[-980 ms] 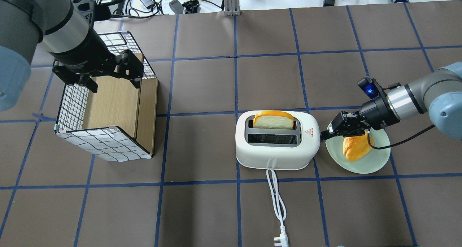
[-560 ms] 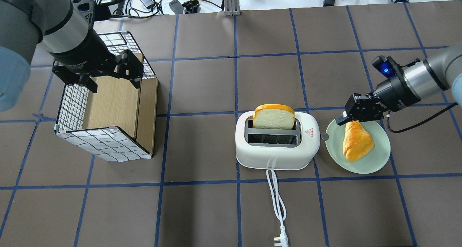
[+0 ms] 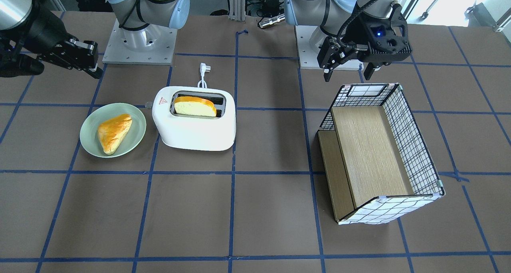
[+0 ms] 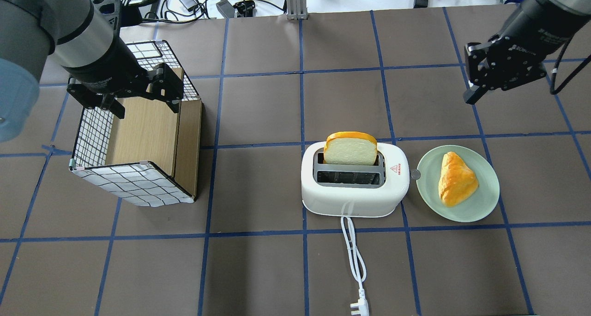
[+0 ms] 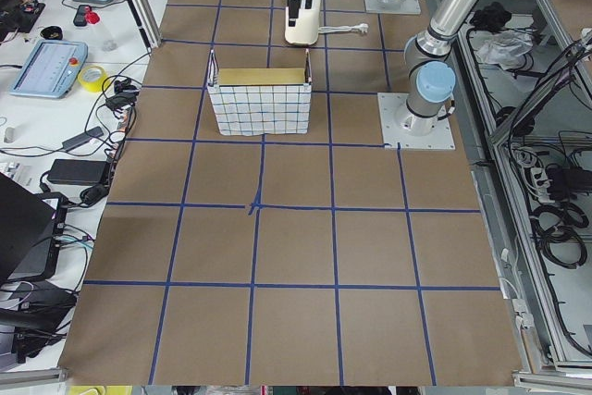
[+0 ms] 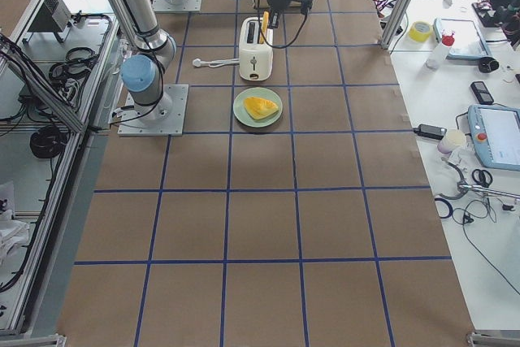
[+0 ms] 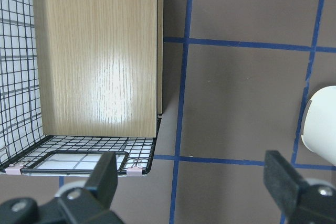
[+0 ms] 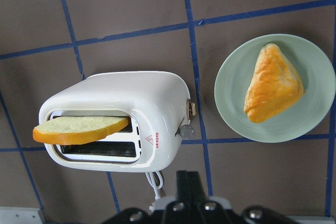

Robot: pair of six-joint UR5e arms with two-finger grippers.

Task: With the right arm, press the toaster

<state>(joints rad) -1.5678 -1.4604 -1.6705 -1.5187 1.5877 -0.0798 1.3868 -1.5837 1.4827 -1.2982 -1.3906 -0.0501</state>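
- The white two-slot toaster (image 4: 369, 198) stands on the table (image 4: 258, 270) near its middle, with a bread slice (image 4: 350, 150) sticking up from the far slot and the cord (image 4: 353, 251) trailing towards the robot
- Its small grey lever knob (image 4: 415, 174) faces a green plate (image 4: 485, 209) just beside it, which carries a triangular pastry (image 4: 456, 185)
- The right tool (image 4: 470, 97) hangs well apart from the toaster, fingers pressed together, holding nothing
- The left tool (image 4: 145, 104) is spread wide over a wire-mesh basket (image 4: 134, 186), holding nothing
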